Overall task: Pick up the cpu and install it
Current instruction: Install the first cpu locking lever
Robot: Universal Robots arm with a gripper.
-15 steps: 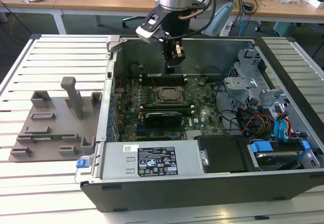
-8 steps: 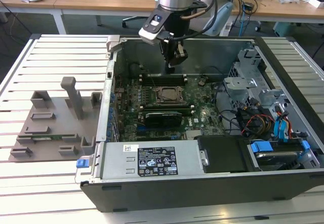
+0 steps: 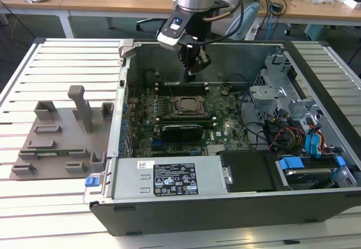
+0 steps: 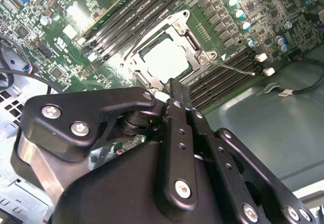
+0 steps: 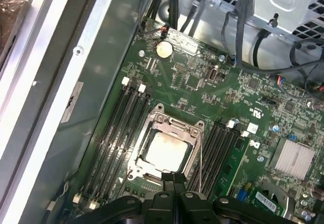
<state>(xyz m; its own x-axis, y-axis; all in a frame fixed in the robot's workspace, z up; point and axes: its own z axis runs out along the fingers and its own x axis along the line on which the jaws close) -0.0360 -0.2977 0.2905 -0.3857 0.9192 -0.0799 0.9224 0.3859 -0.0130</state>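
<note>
The cpu (image 5: 167, 151) is a silvery-white square lying flat inside the metal socket frame (image 5: 152, 123) on the green motherboard (image 5: 192, 89). The second wrist view has the cpu (image 4: 163, 60) in the same frame, its thin wire lever (image 4: 237, 69) sticking out to one side. In the exterior view my gripper (image 3: 192, 73) hangs over the open computer case, above and just behind the socket (image 3: 186, 106). Its black fingers (image 5: 174, 179) are pressed together, shut, with nothing between them. They stand above the cpu and clear of it.
Black memory slots (image 5: 117, 133) flank the socket on both sides. Cable bundles and a drive cage (image 3: 279, 99) fill the case on the exterior view's right. A grey holder plate with upright posts (image 3: 62, 133) lies outside the case on the exterior view's left.
</note>
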